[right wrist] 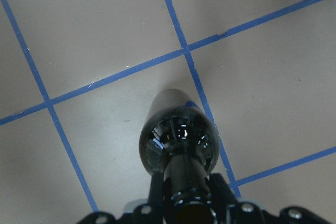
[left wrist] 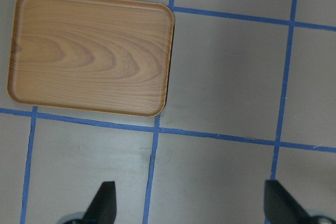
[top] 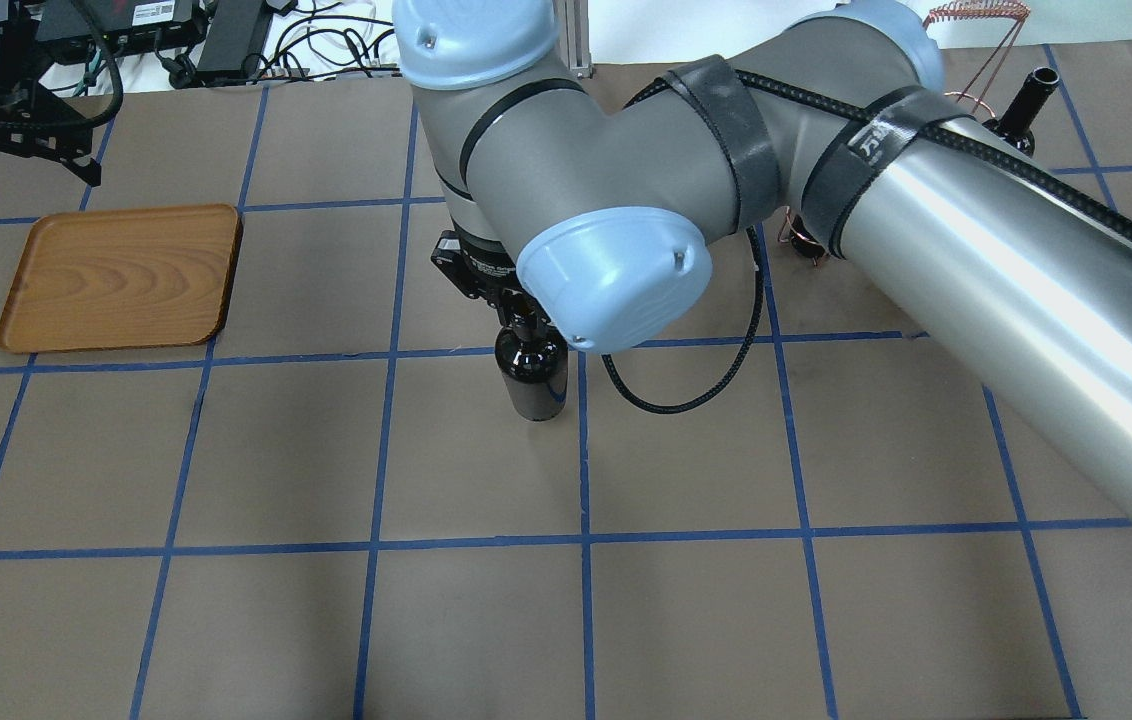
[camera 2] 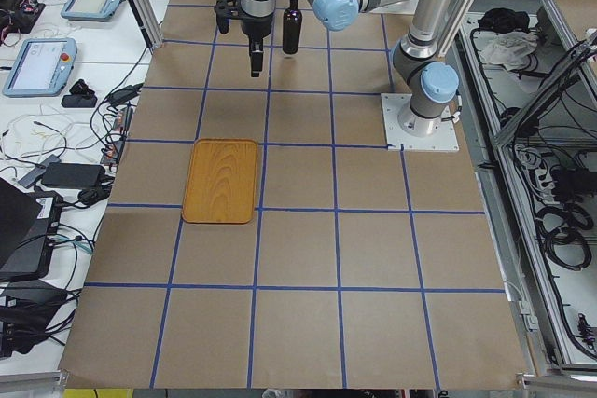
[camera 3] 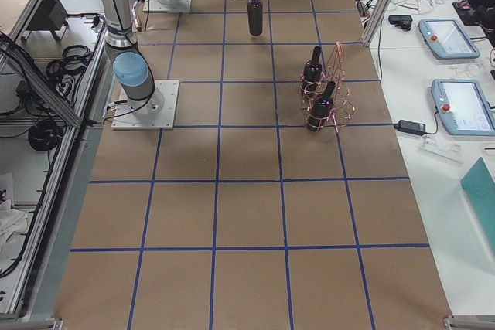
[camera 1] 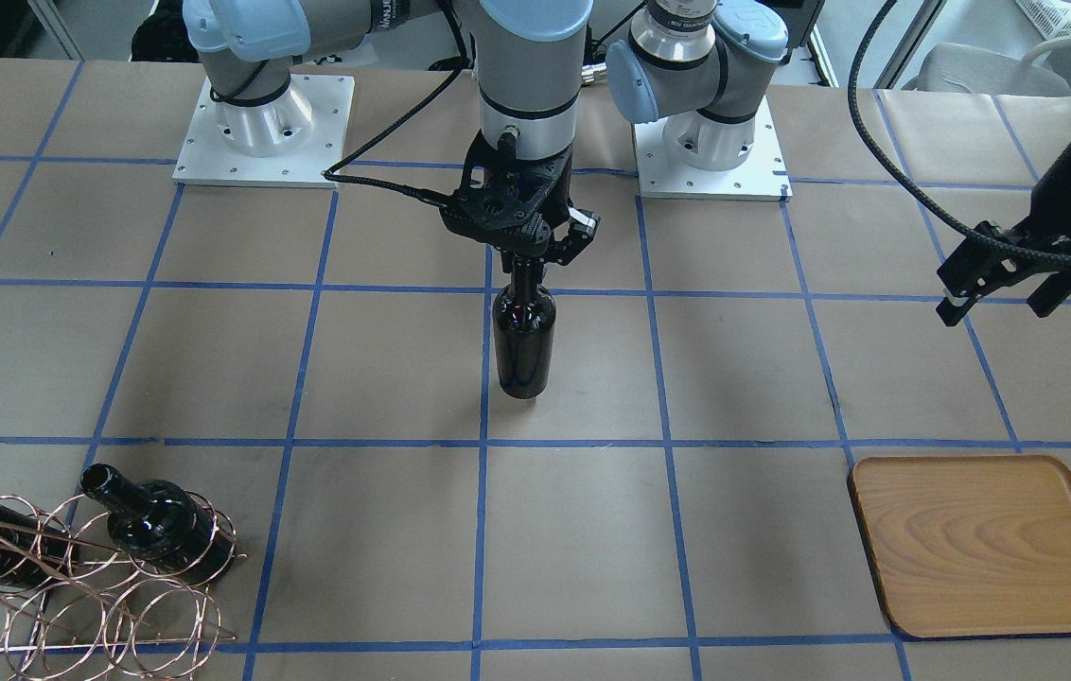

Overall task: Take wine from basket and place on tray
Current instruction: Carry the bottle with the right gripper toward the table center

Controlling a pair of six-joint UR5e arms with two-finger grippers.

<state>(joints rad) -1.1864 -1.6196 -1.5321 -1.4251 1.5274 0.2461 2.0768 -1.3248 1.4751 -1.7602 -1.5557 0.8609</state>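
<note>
"Over the middle of the bench, is that the wine (camera 1: 523,340)?"
"Yes. It hangs straight up, and the right claw (camera 1: 528,248) is pinched tight on its neck."
"So it's out of the basket (camera 1: 72,586)?"
"Yes, and well apart from the tray (camera 1: 990,544). I think this is the setting-down part."
"What about the left claw (left wrist: 190,192)?"
"Wide open, holding nothing, near the tray. Next the wine must stand on the bench, stay steady, and be let go."
</note>
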